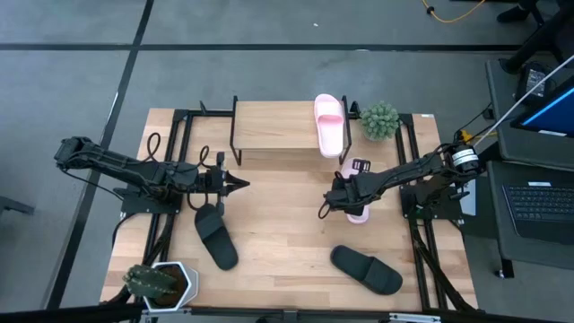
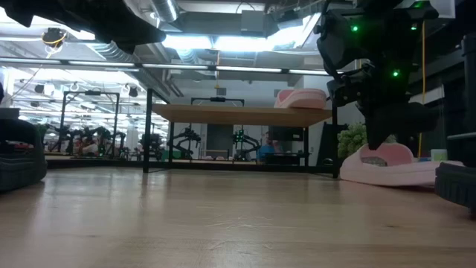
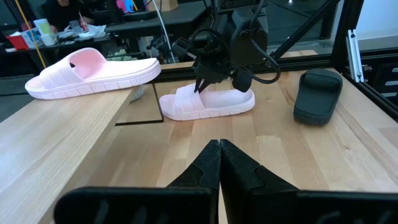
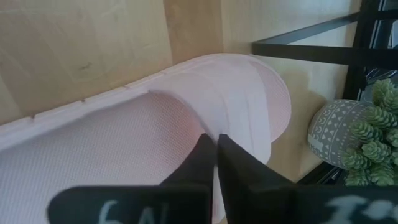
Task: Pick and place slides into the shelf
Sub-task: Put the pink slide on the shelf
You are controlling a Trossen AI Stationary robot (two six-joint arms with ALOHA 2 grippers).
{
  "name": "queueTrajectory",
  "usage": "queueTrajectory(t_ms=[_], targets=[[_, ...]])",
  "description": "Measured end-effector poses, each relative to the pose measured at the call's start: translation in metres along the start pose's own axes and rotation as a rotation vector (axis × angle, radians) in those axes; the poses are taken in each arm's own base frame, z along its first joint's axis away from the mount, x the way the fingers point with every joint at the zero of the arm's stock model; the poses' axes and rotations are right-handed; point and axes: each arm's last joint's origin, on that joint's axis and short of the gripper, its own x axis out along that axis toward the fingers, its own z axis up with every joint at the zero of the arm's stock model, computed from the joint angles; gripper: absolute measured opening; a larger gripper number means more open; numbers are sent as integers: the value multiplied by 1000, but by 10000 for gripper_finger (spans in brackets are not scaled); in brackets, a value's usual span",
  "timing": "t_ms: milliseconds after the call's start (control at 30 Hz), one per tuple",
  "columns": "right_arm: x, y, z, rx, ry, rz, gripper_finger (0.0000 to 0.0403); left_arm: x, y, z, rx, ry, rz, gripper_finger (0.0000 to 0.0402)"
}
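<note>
Right fingers (image 4: 216, 163) closed on pink slide (image 4: 186, 124) strap, beside shelf (image 1: 273, 126) | lift level, clear board edge | left fingers (image 3: 219, 163) shut, empty.

A robotics lab or workshop. The wooden table (image 1: 278, 233) stands on a grey concrete floor (image 1: 269, 22) crossed by dark lines. Just beside the table's right edge is a desk with a laptop (image 1: 538, 202) and trailing cables. Beyond the table, under ceiling strip lights (image 2: 223, 42) and exposed ducting, more black robot rigs (image 2: 186, 141) stand in rows in an open hall.
</note>
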Motion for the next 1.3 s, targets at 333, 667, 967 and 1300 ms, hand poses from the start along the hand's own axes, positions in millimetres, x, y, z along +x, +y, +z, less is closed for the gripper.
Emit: queueTrajectory(t_ms=[333,667,967,1300], targets=[[-3,3,-1,-40,-15,-17,5,0,0,0,0,0,0,0],[-43,-2,22,-52,-136,20,3,0,0,0,-22,0,0,0],[-91,-16,48,-123,-319,58,3,0,0,0,-19,-1,0,0],[-137,-36,66,-158,-500,85,3,0,0,0,-19,0,0,0]])
